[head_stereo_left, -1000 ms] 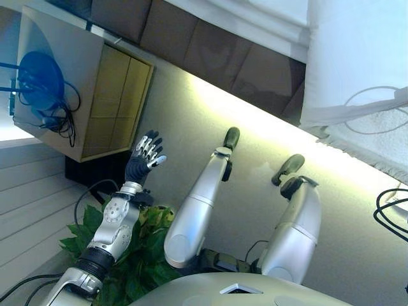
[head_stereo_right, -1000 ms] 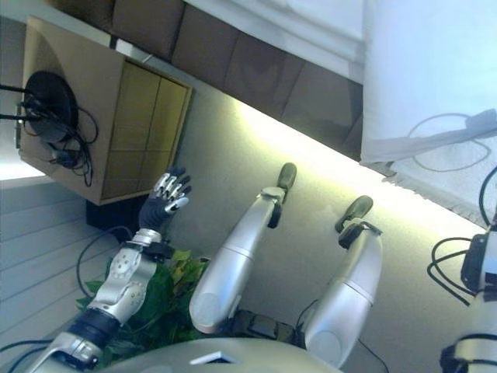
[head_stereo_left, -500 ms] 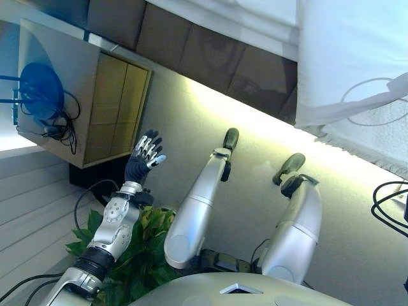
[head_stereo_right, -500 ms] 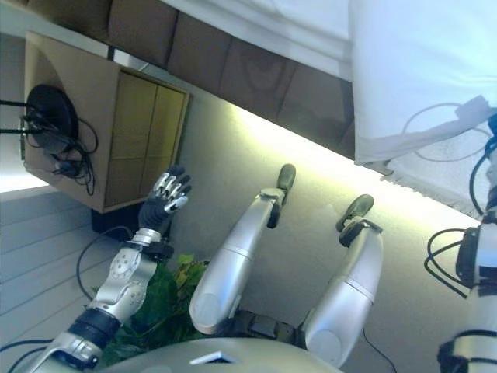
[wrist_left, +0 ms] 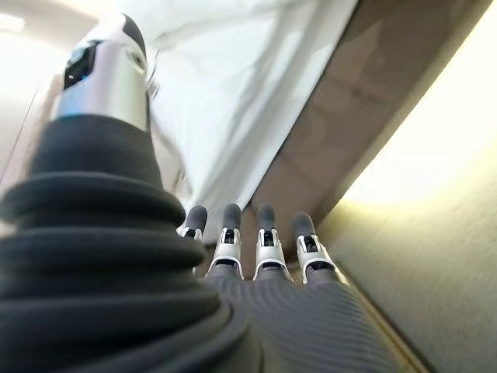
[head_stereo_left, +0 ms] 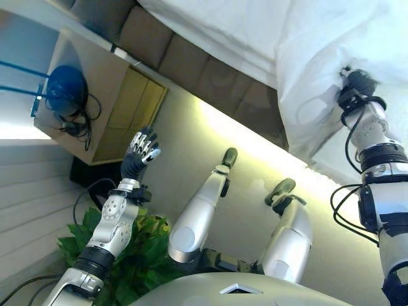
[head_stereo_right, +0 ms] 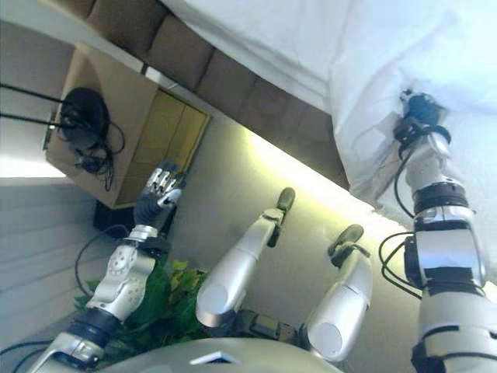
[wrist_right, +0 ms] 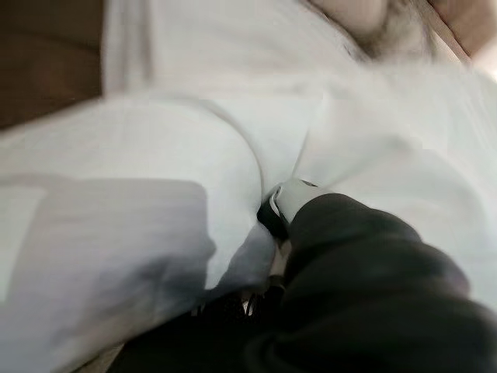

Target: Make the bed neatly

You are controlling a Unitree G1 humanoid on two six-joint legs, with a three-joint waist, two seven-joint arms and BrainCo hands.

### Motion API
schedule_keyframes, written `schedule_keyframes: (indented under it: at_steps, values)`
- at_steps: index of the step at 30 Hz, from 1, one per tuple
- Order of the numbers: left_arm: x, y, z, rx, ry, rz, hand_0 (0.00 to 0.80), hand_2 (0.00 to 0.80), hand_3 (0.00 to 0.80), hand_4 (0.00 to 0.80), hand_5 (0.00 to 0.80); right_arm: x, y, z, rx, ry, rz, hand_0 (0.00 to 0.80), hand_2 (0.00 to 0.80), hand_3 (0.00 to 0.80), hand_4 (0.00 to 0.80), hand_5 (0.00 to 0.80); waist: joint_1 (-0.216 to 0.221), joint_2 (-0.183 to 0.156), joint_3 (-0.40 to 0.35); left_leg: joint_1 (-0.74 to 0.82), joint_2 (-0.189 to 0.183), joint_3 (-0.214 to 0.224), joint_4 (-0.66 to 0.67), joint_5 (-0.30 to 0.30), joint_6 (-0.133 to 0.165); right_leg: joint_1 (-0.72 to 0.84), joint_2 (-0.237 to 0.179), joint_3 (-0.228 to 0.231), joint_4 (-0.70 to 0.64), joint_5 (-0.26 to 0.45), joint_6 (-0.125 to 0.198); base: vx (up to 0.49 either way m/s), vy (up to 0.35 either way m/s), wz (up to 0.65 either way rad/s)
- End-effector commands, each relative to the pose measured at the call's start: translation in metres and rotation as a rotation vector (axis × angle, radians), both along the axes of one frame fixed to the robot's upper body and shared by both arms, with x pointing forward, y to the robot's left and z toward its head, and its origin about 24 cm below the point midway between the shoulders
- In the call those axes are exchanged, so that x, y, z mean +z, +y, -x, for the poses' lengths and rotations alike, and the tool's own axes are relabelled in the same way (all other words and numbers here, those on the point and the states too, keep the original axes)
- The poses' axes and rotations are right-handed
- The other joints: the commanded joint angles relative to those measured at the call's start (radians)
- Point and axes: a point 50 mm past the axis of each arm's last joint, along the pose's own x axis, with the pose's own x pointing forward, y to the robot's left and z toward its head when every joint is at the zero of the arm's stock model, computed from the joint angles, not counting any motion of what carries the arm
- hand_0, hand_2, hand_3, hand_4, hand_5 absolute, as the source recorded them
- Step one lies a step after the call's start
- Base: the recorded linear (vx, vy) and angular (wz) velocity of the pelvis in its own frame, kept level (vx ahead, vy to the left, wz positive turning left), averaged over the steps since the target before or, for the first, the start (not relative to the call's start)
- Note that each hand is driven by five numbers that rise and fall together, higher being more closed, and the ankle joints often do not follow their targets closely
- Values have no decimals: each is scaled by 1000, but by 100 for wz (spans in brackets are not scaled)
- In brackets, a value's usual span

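The right hand (head_stereo_left: 359, 81) is pushed into the white bed cover (head_stereo_left: 331, 57). The left hand (head_stereo_left: 141, 150), fingers straight, is raised near a wooden nightstand (head_stereo_left: 121, 115).

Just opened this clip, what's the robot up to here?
It is working on the bed. The right hand is pushed into the white sheet at the bed's edge, its fingers buried in the cloth, so the grasp can't be confirmed. The left hand is raised with fingers straight, touching nothing, near the wooden nightstand.
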Motion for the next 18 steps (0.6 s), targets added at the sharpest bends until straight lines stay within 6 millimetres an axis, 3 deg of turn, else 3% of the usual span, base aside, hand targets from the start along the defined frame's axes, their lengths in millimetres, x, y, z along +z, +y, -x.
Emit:
schedule_keyframes:
  at_steps: [1,5,12,13,14,15,18]
  values:
    - [2,1,5,-42,-4,-8,0,0,0,0,0,22,46,-13,190,-103,113,800,800,800,800,800,82,-11,-99,43,6,10,-56,20,-5,62,-85,55,-149,206,81,78,-46,41]
    - [2,1,3,-67,-2,-19,0,0,0,0,0,11,68,-17,244,-47,180,800,800,800,800,800,112,-22,-124,82,-2,-10,-93,31,-5,128,-92,13,-196,213,92,60,-23,24]
    - [-2,0,3,-88,14,-41,0,0,0,0,0,-8,53,-10,168,30,169,800,800,800,800,800,126,-34,-126,102,-13,-36,-97,32,-6,180,-96,-15,-217,217,104,18,-35,15]
    - [-2,0,3,-89,15,-42,0,0,0,0,0,-11,51,-9,158,41,168,536,536,536,536,536,124,-35,-125,103,-13,-38,-98,33,-7,181,-95,-15,-221,218,106,5,-38,3]
    - [-2,-1,3,-92,13,-43,0,0,0,0,0,-13,49,-8,145,47,163,141,141,141,141,141,122,-37,-122,102,-12,-38,-100,34,-7,182,-93,-16,-225,220,108,-9,-45,2]
    - [-2,-2,3,-94,8,-46,0,0,0,0,0,-14,49,-8,146,51,156,0,0,0,0,0,120,-39,-118,100,-12,-38,-101,34,-8,184,-90,-16,-232,221,110,-19,-53,2]
    - [1,-4,2,-101,-6,-56,0,0,0,0,0,-20,45,-5,126,63,134,0,0,0,0,0,118,-48,-109,97,-11,-38,-102,34,-9,191,-83,-21,-250,226,116,-17,-57,3]
